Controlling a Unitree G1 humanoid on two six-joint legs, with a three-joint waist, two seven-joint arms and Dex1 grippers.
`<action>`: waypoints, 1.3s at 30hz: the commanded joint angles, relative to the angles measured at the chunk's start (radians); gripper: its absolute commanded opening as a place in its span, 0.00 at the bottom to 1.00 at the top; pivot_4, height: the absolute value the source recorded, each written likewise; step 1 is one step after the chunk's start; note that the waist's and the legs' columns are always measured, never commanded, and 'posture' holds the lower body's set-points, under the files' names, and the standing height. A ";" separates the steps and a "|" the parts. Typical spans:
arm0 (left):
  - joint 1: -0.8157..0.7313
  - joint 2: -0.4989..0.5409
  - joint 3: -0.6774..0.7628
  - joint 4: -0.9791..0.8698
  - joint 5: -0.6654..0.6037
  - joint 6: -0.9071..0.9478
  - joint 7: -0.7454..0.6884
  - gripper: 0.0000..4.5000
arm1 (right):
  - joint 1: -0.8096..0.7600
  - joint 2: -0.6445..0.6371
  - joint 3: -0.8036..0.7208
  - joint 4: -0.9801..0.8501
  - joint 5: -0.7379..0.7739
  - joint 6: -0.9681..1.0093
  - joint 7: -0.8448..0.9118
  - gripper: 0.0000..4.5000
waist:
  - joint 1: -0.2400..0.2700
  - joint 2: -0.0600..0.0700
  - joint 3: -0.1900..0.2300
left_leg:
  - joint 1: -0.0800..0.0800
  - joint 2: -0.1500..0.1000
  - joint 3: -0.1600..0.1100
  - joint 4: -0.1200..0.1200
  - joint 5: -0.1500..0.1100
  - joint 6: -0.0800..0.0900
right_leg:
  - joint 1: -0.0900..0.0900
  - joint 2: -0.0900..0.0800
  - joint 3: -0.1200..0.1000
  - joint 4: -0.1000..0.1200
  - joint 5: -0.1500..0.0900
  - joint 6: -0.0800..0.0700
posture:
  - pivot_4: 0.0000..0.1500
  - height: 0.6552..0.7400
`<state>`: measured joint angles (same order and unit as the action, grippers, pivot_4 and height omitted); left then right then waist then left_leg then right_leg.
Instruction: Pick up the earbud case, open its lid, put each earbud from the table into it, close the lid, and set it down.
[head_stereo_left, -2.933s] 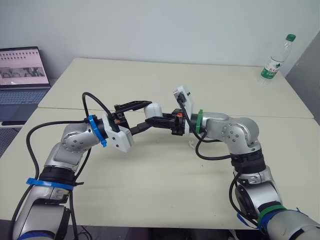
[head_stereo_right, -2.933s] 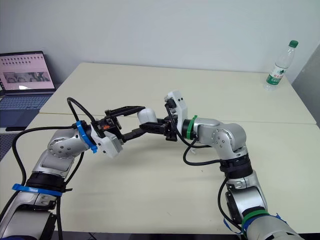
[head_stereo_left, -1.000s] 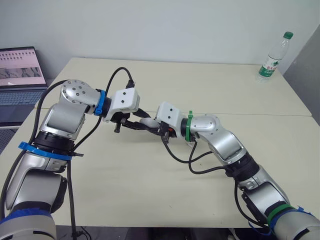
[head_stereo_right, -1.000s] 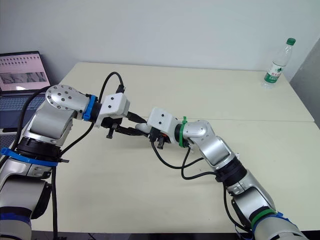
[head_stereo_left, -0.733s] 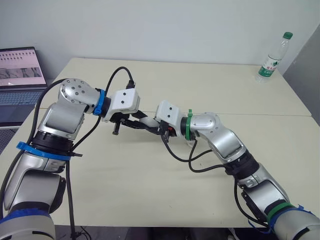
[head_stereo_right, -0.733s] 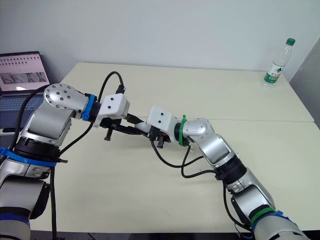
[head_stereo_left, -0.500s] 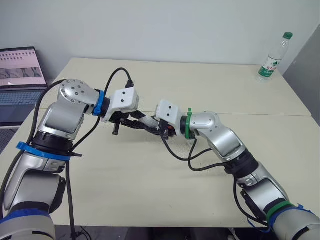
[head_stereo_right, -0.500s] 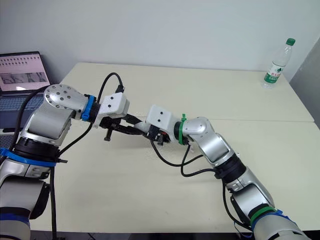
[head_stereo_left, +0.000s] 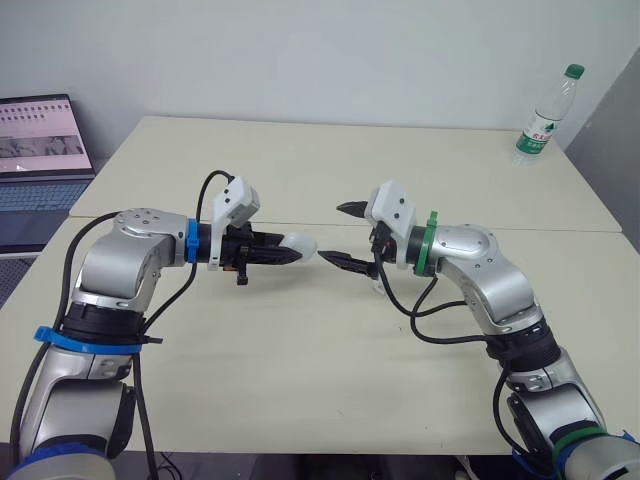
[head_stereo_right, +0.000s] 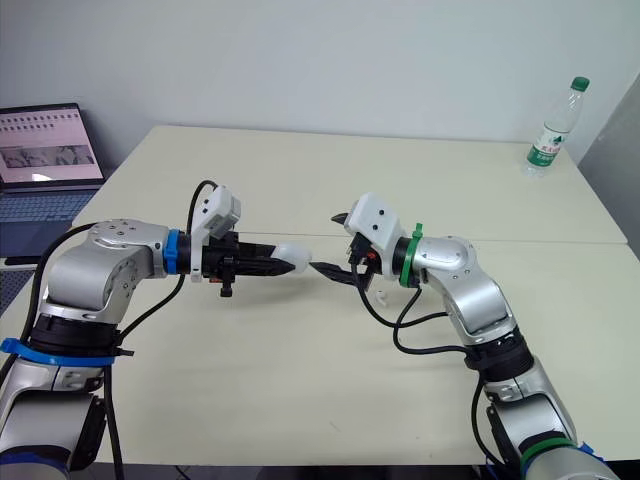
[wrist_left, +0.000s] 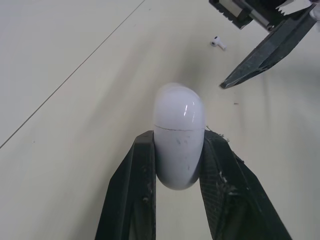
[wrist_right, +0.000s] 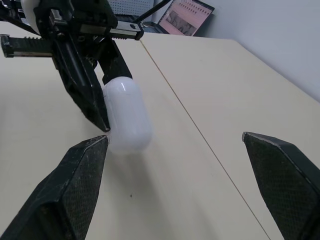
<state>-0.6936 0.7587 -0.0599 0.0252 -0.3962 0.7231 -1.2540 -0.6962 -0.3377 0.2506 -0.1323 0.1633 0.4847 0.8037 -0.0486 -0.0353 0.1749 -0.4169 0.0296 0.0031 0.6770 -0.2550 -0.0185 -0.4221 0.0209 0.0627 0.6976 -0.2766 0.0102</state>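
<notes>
While it is held above the table (head_stereo_left: 300, 390) rather than resting on it, the earbud case (head_stereo_left: 300, 244) is clamped by its lower end in the left gripper (wrist_left: 178, 140); its lid (wrist_left: 179, 102) is closed and points rightward. Just right of the case, not touching it, the right gripper (head_stereo_left: 333, 232) is held facing it with fingers spread wide; one earbud (wrist_left: 216, 42) is seen on the table right of the case, with that gripper's lower finger lying between the two. Far behind the case, a laptop (head_stereo_left: 40, 140) is seen off to the left and a water bottle (head_stereo_left: 545, 105) at the far right. Both elbows are bent outward; both forearms are held roughly level, pointed toward each other.
</notes>
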 joint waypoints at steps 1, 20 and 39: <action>0.001 0.006 0.044 -0.051 -0.032 0.006 0.028 0.17 | -0.019 0.011 0.005 -0.023 -0.002 -0.033 -0.005 0.99 | 0.001 0.000 0.000 | 0.000 0.000 0.000 0.000 0.000 0.000 | 0.000 0.000 0.000 0.000 0.000 0.000 | 1.00 1.00; 0.014 0.018 0.028 -0.081 -0.068 0.003 0.038 0.17 | -0.105 0.056 -0.035 0.110 -0.017 -0.048 -0.050 0.99 | 0.002 0.000 0.000 | 0.000 0.000 0.000 0.000 0.000 0.000 | 0.000 0.000 0.000 0.000 0.000 0.000 | 1.00 1.00; 0.059 -0.145 0.117 -0.031 -0.014 -0.236 0.252 0.17 | -0.093 -0.045 -0.142 0.037 0.170 0.195 0.029 0.99 | 0.015 0.000 0.000 | 0.000 -0.001 0.000 0.000 0.000 0.000 | 0.000 -0.002 0.000 0.000 0.000 0.000 | 1.00 1.00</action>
<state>-0.6314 0.6382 -0.0102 -0.0023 -0.4248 0.5738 -1.0830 -0.7905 -0.3541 0.1568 -0.0591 0.2990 0.6451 0.8135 -0.0336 -0.0353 0.1749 -0.4170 0.0287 0.0033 0.6774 -0.2550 -0.0186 -0.4213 0.0185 0.0622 0.6970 -0.2765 0.0101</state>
